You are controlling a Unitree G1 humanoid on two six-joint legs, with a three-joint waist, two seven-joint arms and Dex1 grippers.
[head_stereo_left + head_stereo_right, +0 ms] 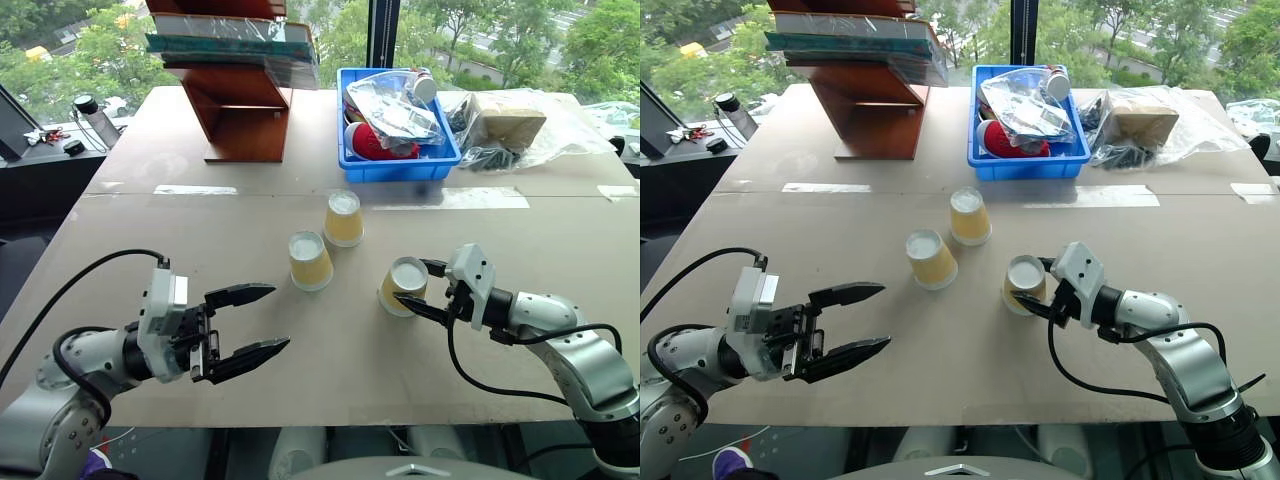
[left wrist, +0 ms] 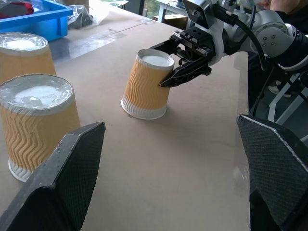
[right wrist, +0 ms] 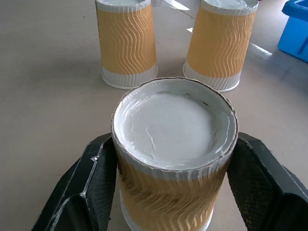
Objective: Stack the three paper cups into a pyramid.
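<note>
Three paper cups on the worktop (image 1: 330, 350), all upside down, white bases up and rims down, long axes near vertical. Nearest cup (image 1: 404, 286) leaning a little off upright, seemingly with one edge of its rim lifted, though hard to tell for certain; clamped between the closed jaws of the right gripper (image 1: 422, 287), one finger on each side of its ribbed wall. Middle cup (image 1: 310, 260) standing flat, well apart from the held one toward the robot's left. Far cup (image 1: 343, 218) standing flat, just beyond the middle cup and slightly to its right, close beside it with a narrow gap. No stacking yet: every cup at worktop level. Left gripper (image 1: 248, 322) low over the near left part of the worktop, jaws spread wide and empty, pointing across toward the cups, apart from all three. Further back, a blue bin (image 1: 395, 165) full of wrapped items, just behind the far cup; a wooden stand (image 1: 240, 110) with a stack of flat packets on top to its left; a crumpled plastic bag (image 1: 510, 125) to its right. Open worktop between the held cup and the other two.
</note>
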